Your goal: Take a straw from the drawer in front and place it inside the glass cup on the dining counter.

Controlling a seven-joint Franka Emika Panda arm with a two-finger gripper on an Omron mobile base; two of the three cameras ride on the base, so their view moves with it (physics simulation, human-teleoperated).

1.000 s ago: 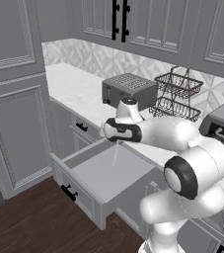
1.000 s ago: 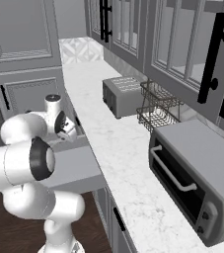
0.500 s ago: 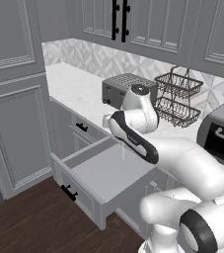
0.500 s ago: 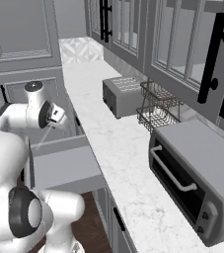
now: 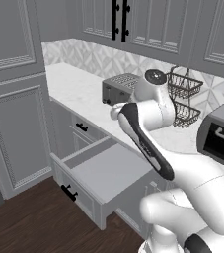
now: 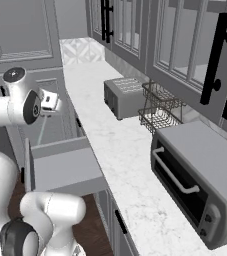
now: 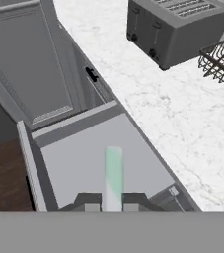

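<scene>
Grey and pulled wide open, the drawer (image 5: 99, 174) juts from the lower cabinets at the left of the left base view, its black bar handle (image 5: 69, 192) facing the wood floor and its pale inside bare. From the right base view a thin, pale green straw (image 6: 41, 132) hangs down from the gripper (image 6: 49, 101) above the drawer (image 6: 60, 167), faint against the cabinet door. In the hand view the gripper (image 7: 112, 202) is clamped on the straw (image 7: 113, 175), whose translucent length points out over the drawer floor (image 7: 79, 163); its held end is hidden between the fingertips. Further right on the marble worktop (image 5: 84, 96) stand a toaster (image 5: 118, 89), a wire basket (image 5: 182, 96) partly behind the arm, and a toaster oven (image 5: 221, 136) cut off by the frame edge.
</scene>
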